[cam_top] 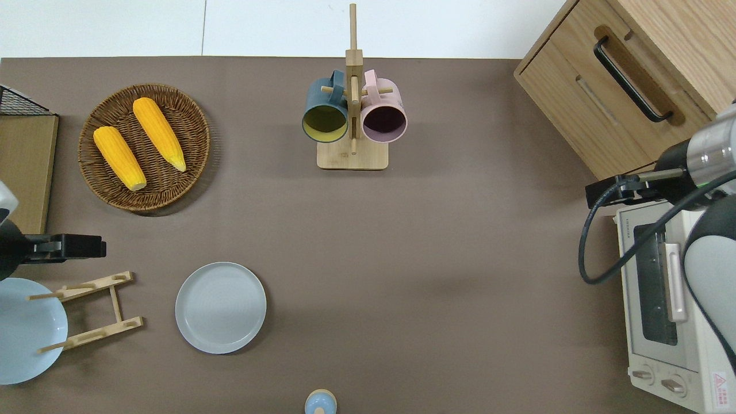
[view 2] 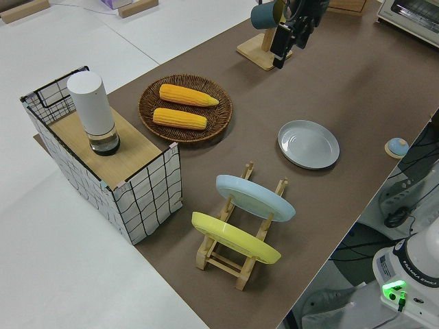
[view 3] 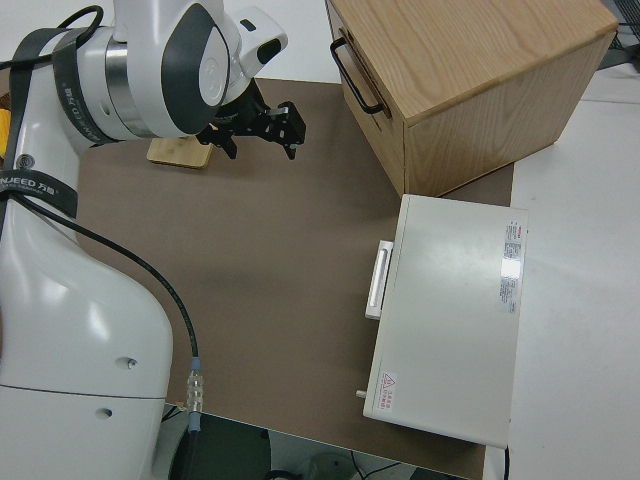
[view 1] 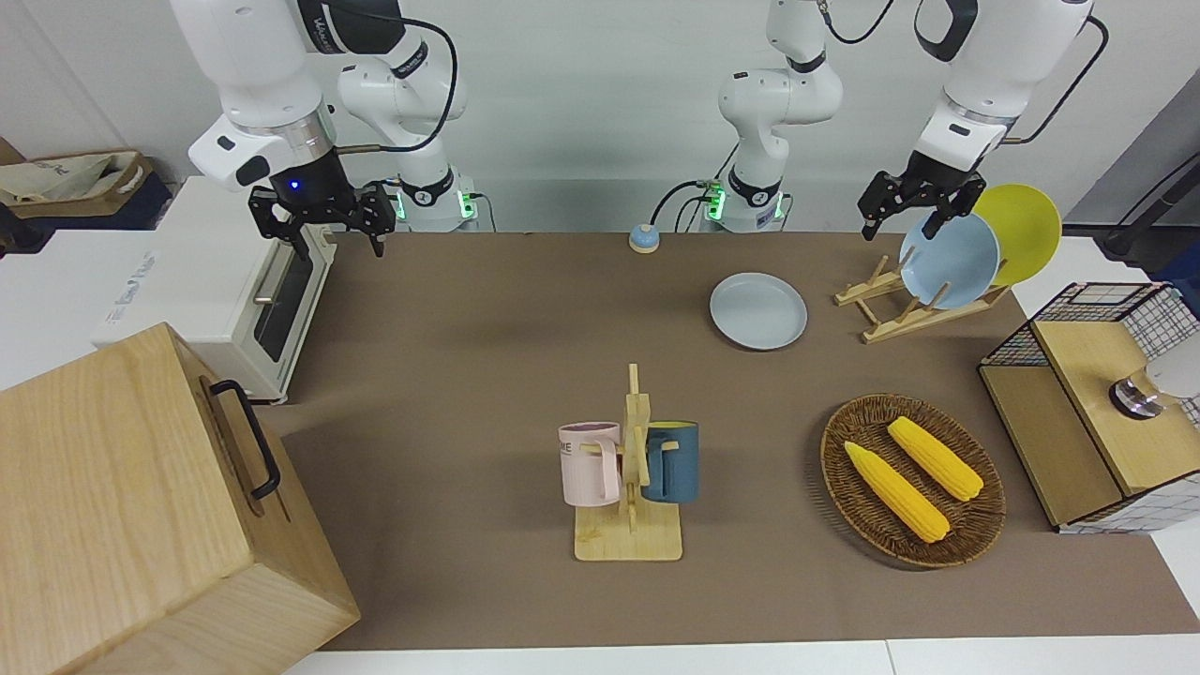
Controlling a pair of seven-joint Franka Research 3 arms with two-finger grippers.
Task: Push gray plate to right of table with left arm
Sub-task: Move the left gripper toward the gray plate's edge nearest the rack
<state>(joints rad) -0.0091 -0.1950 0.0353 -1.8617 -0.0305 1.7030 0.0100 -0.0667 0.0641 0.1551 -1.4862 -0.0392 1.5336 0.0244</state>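
In the front view, the gray plate [view 1: 757, 310] lies flat on the table [view 1: 487, 375], rim up; being round, it has no long axis. It sits beside the wooden plate rack [view 1: 914, 305], toward the right arm's end from it. The left gripper [view 1: 911, 217] hangs over the rack, its fingers spread apart and empty. The right arm is parked, the right gripper [view 1: 322, 223] also spread open.

From overhead, the gray plate [cam_top: 221, 307] is apart from the rack [cam_top: 92, 310], nearer to the robots than the corn basket [cam_top: 144, 147]. Bare brown tabletop runs from the plate toward the toaster oven [cam_top: 673, 310]; a small blue bell [cam_top: 320, 402] sits near the table edge closest to the robots.

The left side view shows the plate [view 2: 309, 144] touching nothing.
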